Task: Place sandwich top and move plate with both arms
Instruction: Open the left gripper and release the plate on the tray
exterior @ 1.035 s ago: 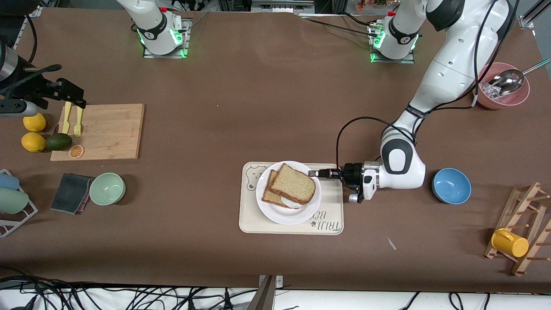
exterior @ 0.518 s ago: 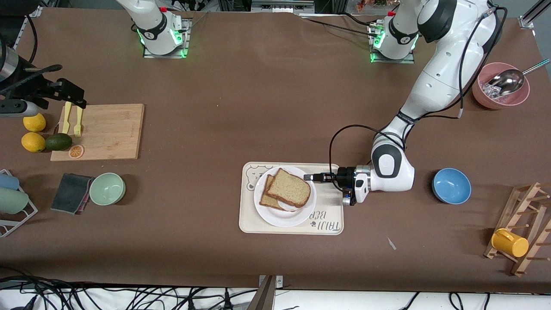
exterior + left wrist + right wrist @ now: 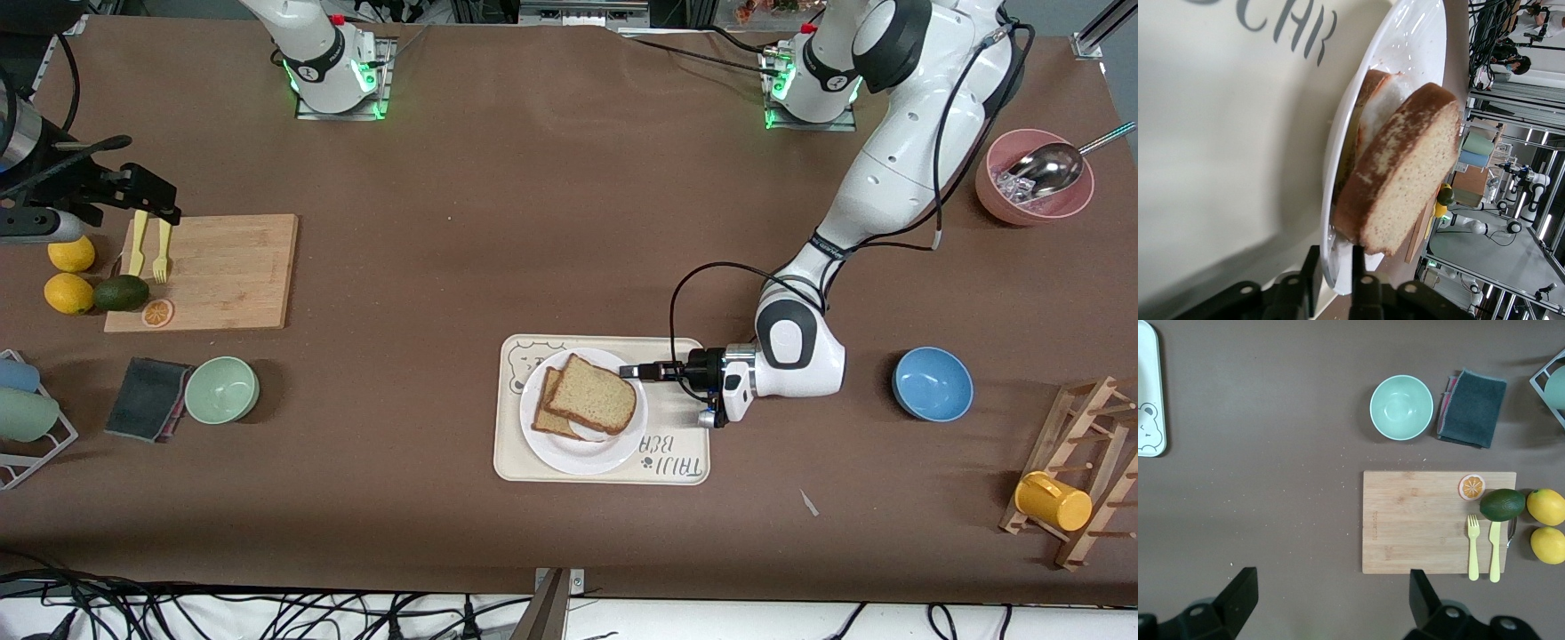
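Observation:
The sandwich top [image 3: 593, 395], a light tan slice with a brown crust, lies askew on a lower slice [image 3: 547, 420] on the white plate [image 3: 569, 453]. The plate sits on a cream tray [image 3: 676, 444]. My left gripper [image 3: 633, 371] is opening at the plate's rim at the left arm's side. In the left wrist view its fingers [image 3: 1335, 267] are opening at the plate's rim [image 3: 1405, 87], with the sandwich top [image 3: 1398, 173] just above them. My right gripper [image 3: 147, 197] waits open and empty over the cutting board's end; its wrist view shows the fingers [image 3: 1331, 600] wide apart.
A cutting board [image 3: 209, 271] with a yellow fork and knife, an avocado and lemons lies toward the right arm's end, with a green bowl [image 3: 221, 389] and a grey cloth [image 3: 147, 397] nearer the camera. A blue bowl [image 3: 932, 383], a pink bowl [image 3: 1034, 191] and a wooden rack [image 3: 1080, 471] stand toward the left arm's end.
My left gripper has moved toward the right arm's end with the plate, which slid across the tray toward the bear drawing and a little nearer the camera. The right arm barely moved.

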`<state>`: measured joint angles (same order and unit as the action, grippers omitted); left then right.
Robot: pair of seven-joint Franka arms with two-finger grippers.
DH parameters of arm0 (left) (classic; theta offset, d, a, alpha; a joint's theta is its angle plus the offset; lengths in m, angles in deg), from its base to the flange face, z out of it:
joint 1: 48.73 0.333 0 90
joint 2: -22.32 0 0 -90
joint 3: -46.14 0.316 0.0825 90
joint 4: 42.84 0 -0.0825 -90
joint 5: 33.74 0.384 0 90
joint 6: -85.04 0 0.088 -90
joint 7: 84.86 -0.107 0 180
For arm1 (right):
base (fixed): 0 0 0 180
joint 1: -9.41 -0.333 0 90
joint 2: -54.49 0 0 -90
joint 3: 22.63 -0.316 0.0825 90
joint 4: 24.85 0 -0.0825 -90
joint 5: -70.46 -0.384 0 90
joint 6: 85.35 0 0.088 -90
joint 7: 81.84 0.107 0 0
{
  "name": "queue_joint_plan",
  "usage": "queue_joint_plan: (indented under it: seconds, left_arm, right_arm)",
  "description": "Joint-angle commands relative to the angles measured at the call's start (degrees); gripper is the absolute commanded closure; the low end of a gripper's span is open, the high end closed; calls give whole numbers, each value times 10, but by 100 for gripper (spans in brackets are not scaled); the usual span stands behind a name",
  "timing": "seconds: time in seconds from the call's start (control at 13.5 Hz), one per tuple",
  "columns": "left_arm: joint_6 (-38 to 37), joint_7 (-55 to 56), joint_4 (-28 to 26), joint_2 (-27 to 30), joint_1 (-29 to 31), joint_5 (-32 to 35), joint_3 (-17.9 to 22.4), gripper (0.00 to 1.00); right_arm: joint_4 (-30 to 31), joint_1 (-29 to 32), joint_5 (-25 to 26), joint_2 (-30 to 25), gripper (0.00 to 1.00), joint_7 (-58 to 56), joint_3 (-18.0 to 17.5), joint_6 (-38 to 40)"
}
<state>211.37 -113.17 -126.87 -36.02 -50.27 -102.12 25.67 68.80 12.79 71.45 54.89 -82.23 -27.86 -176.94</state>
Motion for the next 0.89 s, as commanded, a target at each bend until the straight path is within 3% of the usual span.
queue_joint_plan:
  seconds: [0.0, 0.22, 0.44, 0.81]
  left_arm:
    - [0, 12, 7, 10, 6, 18, 3, 0]
    - [-5, 15, -5, 30, 7, 37, 5, 0]
    - [-17, 44, -8, 43, 14, 98, 12, 0]
    - [-46, 128, -19, 109, 18, 170, 13, 0]
  right_arm:
    - [-12, -3, 2, 5, 0, 7, -2, -2]
    - [-7, -3, 2, 2, 0, 9, -2, -9]
    - [-7, -4, 3, 4, 0, 16, -6, -10]
    - [-12, -3, 6, 4, 0, 14, -7, 1]
